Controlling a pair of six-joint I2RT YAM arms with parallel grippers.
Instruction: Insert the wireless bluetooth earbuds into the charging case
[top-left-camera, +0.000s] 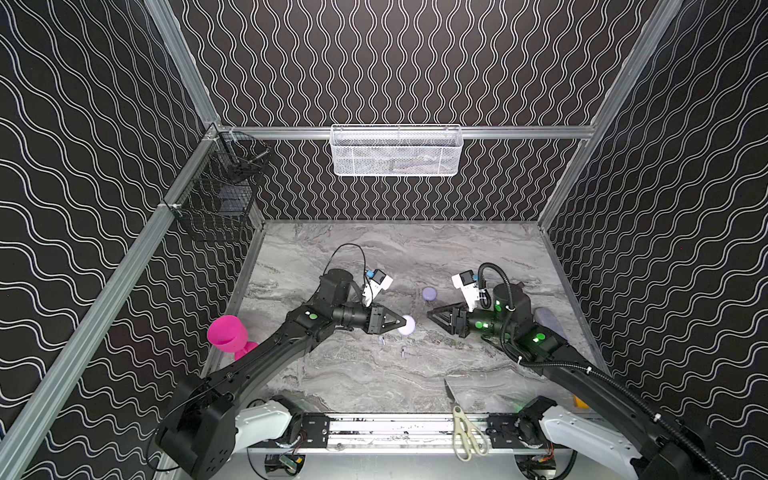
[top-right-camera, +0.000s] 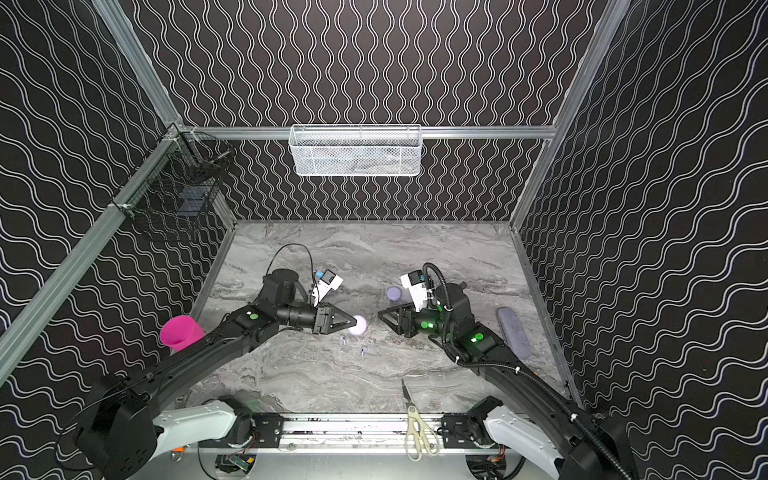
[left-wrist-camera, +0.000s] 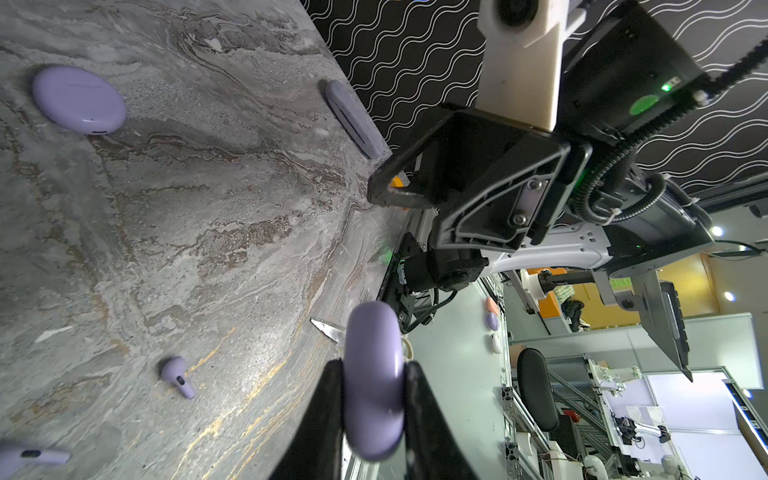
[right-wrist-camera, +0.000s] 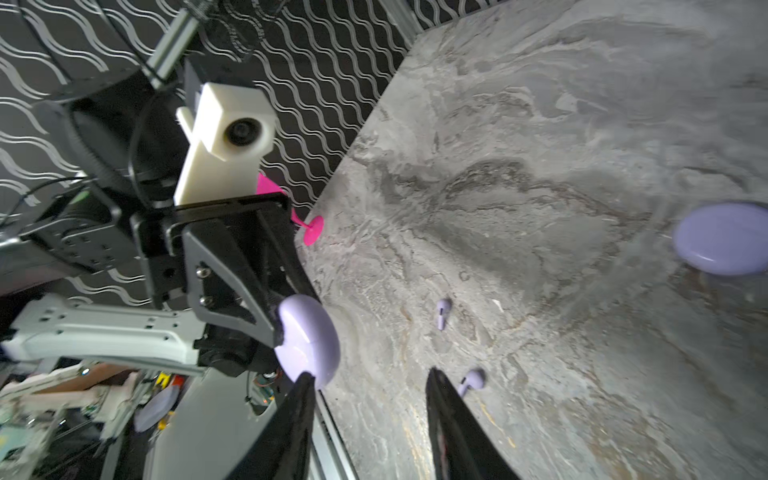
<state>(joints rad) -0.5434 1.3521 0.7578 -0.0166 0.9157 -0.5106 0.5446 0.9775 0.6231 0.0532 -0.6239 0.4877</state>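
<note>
My left gripper (top-left-camera: 402, 322) (left-wrist-camera: 373, 368) is shut on a round lavender charging case (top-left-camera: 408, 325) (left-wrist-camera: 372, 332), lid closed, held on edge above the table's middle. My right gripper (top-left-camera: 430, 316) (right-wrist-camera: 370, 374) faces it from the right, a short gap away, open and empty. In the right wrist view the held case (right-wrist-camera: 309, 340) sits just past one fingertip. Two small lavender earbuds (top-left-camera: 381, 340) (top-left-camera: 403, 352) lie on the marble just in front of the held case, also seen as earbuds (left-wrist-camera: 176, 376) (right-wrist-camera: 442, 311). A second closed lavender case (top-left-camera: 429, 294) (left-wrist-camera: 79, 99) rests behind.
A pink goblet (top-left-camera: 228, 334) lies by the left wall. A grey oblong pouch (top-right-camera: 513, 332) lies along the right wall. Scissors (top-left-camera: 465, 432) lie across the front rail. A white mesh basket (top-left-camera: 395, 149) and a black wire basket (top-left-camera: 216, 195) hang on the walls.
</note>
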